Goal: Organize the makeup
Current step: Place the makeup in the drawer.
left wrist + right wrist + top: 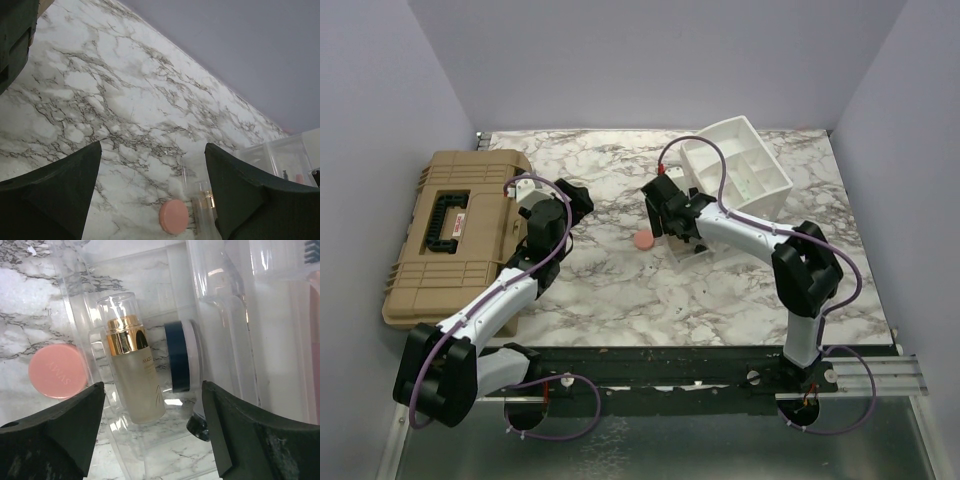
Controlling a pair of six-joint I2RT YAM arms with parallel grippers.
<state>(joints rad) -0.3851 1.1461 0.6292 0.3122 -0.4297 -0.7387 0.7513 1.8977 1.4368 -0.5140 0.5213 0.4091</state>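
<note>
left tool [152, 147]: wide open, empty, above the desk [100, 90]
right tool [152, 385]: wide open, gripping nothing, over clear organizer [175, 270]
amber bottle [132, 375], blue compact [178, 357]: inside organizer
pink puff [56, 371]: on desk, beside organizer

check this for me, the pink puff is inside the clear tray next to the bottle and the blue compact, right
Not quite. The pink puff lies on the marble table, just outside the clear tray's wall. The bottle and the blue compact are inside the tray. The right wrist view shows it.
</note>
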